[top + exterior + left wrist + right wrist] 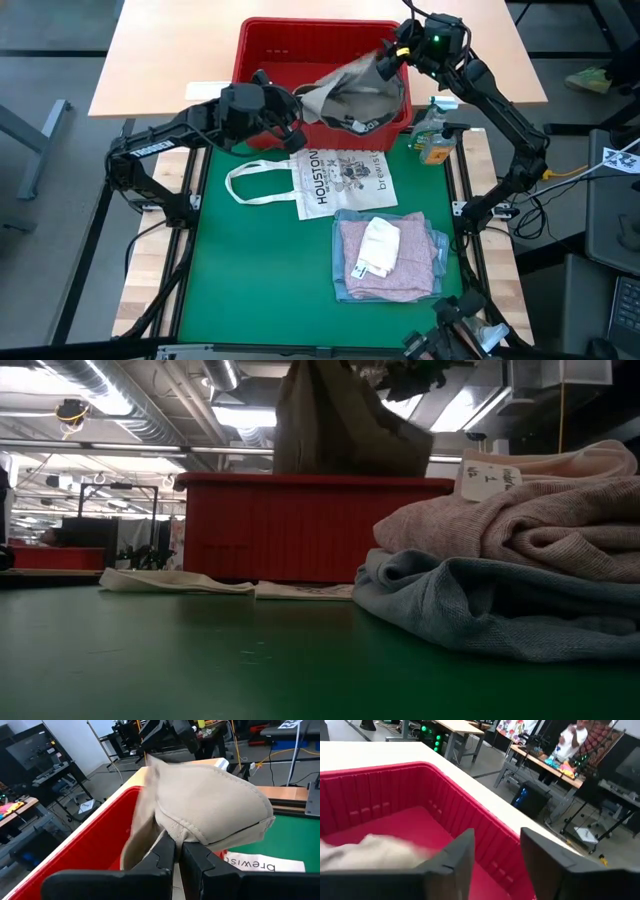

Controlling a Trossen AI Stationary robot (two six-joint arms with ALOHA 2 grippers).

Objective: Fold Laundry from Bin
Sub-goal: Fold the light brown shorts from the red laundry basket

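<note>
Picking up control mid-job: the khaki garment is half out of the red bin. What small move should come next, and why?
Probably bring the right pincer to the khaki garment beside the left pincer, which stays still. The left pincer is shut on the cloth's edge, the right pincer stands open above the bin with nothing between its fingers, and the cloth hangs down into the bin.

Red bin; khaki-grey garment; green table.

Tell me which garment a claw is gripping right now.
The khaki-grey garment hanging over the red bin, pinched by the left claw. The pink, white and light blue pieces lie stacked on the green mat, untouched.
</note>
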